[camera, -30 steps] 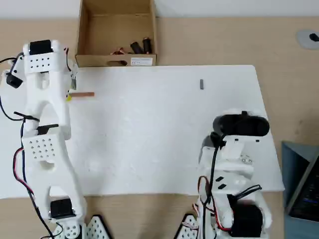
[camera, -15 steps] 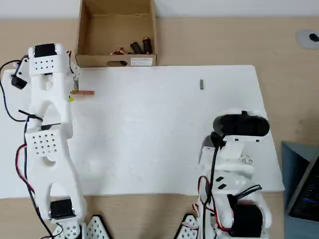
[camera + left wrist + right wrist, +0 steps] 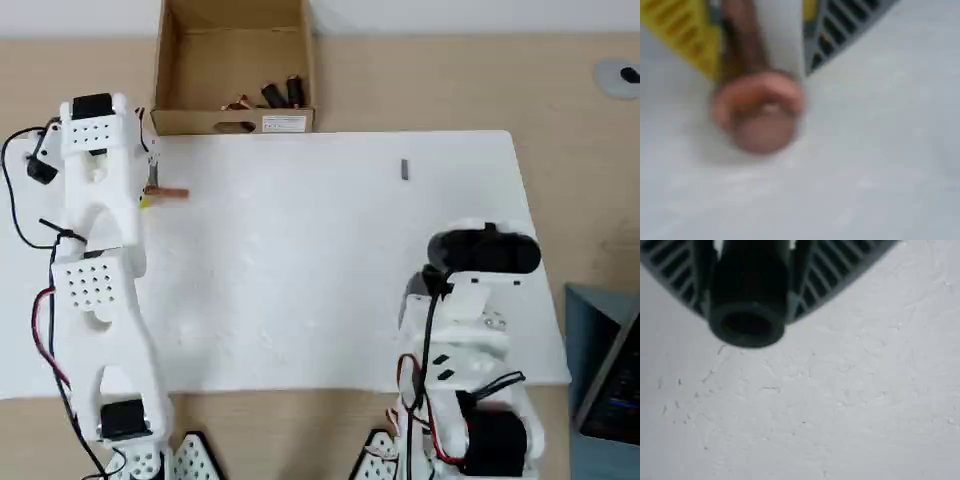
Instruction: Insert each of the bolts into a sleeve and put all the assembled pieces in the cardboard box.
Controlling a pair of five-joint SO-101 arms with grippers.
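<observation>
Left wrist view: bolt [image 3: 760, 117] clamped between the fingers [image 3: 685, 40].

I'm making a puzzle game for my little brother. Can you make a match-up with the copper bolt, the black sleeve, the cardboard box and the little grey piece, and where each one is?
Things:
1. copper bolt
2. black sleeve
3. cardboard box
4. small grey piece

Places:
A. lying alone on the white sheet
B. held in the right gripper
C. beyond the white sheet, with dark and copper pieces inside
D. held in the left gripper

Pairs: 1-D, 2-B, 3-C, 4-A
</observation>
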